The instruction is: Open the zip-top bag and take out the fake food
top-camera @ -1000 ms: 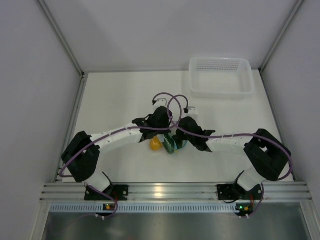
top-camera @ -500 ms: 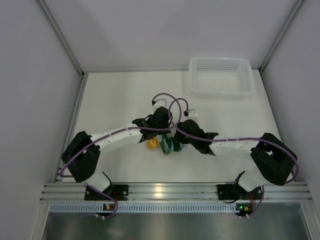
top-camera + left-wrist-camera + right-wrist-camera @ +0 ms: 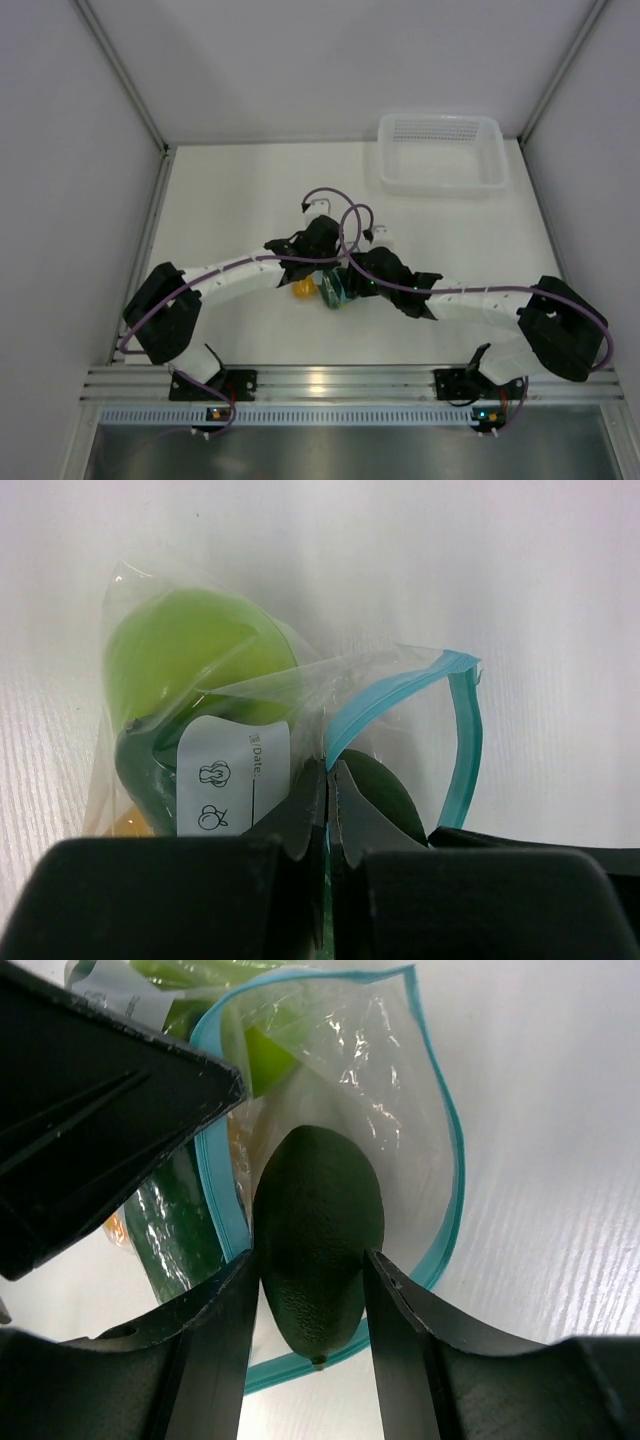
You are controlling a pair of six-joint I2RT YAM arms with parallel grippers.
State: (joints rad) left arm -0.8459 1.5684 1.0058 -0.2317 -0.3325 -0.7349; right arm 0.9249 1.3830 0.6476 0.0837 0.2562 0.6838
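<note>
The clear zip-top bag (image 3: 290,685) lies on the white table, its light blue zip strip (image 3: 467,730) open in a loop. My left gripper (image 3: 328,780) is shut on one side of the bag's mouth. Inside are the lime-green ball (image 3: 190,655), the orange fruit (image 3: 125,825) and the dark green cucumber (image 3: 175,1225). My right gripper (image 3: 312,1270) reaches into the open mouth (image 3: 440,1130), and its fingers press both sides of the dark green oval (image 3: 318,1220). In the top view both grippers meet over the bag (image 3: 338,288) at the table's middle.
A white mesh basket (image 3: 440,180) stands at the far right of the table. Grey walls close in the left, right and back. The aluminium rail with the arm bases (image 3: 330,385) runs along the near edge.
My right arm has moved slightly toward the near edge, pushing its gripper into the bag's mouth. The bag and orange fruit shifted slightly left. The left gripper has stayed in place.
</note>
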